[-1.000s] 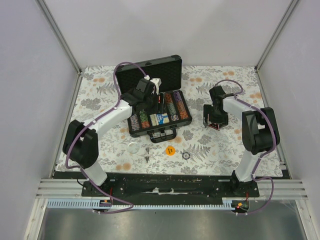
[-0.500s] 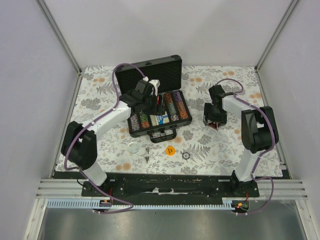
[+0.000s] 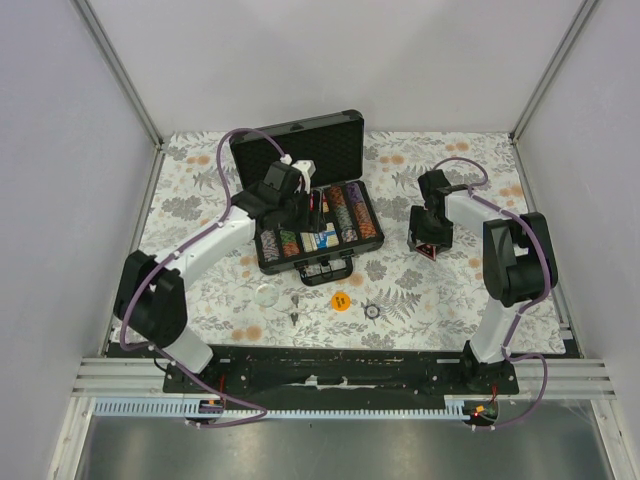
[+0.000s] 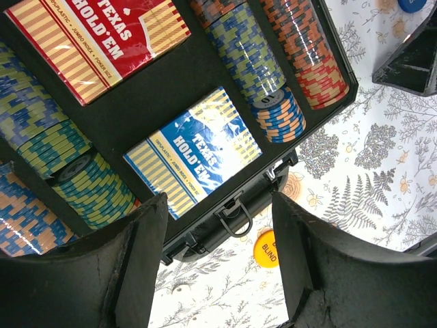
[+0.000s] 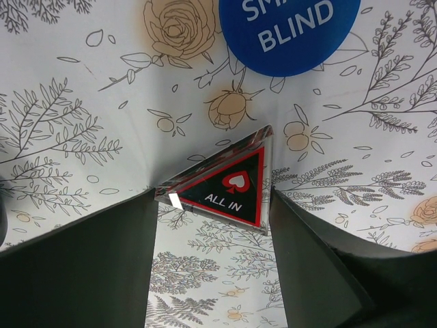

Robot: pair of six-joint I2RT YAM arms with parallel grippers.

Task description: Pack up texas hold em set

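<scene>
The black case point(image 3: 332, 142) lies open mid-table, lid up at the back. Its tray holds rows of striped chips point(image 4: 263, 65), a red deck point(image 4: 95, 41) and a blue deck point(image 4: 194, 150). My left gripper point(image 3: 300, 208) hovers open and empty over the tray's front part; in the left wrist view it point(image 4: 218, 273) frames the case's front latch point(image 4: 235, 219). My right gripper point(image 3: 429, 243) is low on the table right of the case. Its open fingers straddle a black-and-red triangular ALL IN marker point(image 5: 225, 184), whose corners reach both fingertips.
A blue SMALL BLIND button point(image 5: 287, 27) lies just beyond the triangle. In front of the case lie an orange blind button point(image 3: 340, 299), a clear round disc point(image 3: 266, 294), a small metal piece point(image 3: 294, 306) and a dark ring point(image 3: 372, 311). White walls enclose the flowered table.
My left arm's elbow has swung out to the left and its gripper has shifted slightly over the case. My right gripper has barely moved over the triangle.
</scene>
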